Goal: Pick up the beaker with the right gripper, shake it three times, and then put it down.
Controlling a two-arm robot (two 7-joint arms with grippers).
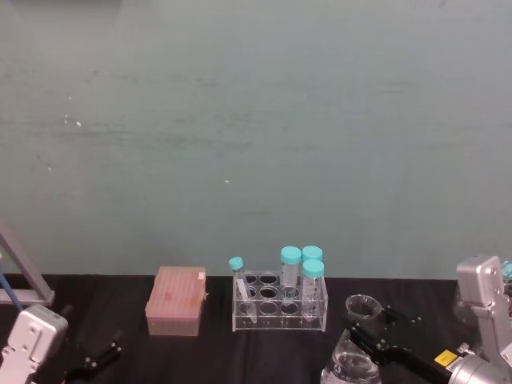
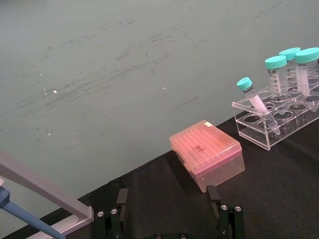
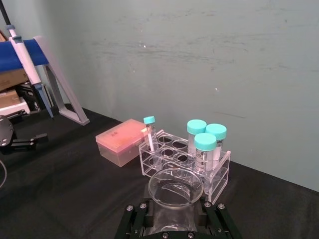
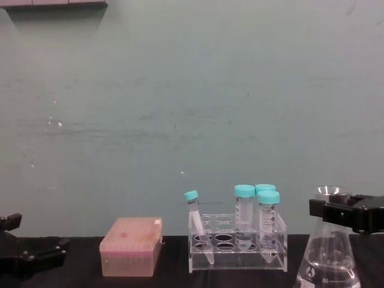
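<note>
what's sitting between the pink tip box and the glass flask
In the chest view, the clear acrylic tube rack stands between the pink plastic tip box and the clear glass conical beaker.

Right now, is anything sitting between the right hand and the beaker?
Nothing visible does. The right hand already has its fingers on either side of the beaker at the neck, just under the flared rim. The tube rack stands apart, on the beaker's left.
</note>
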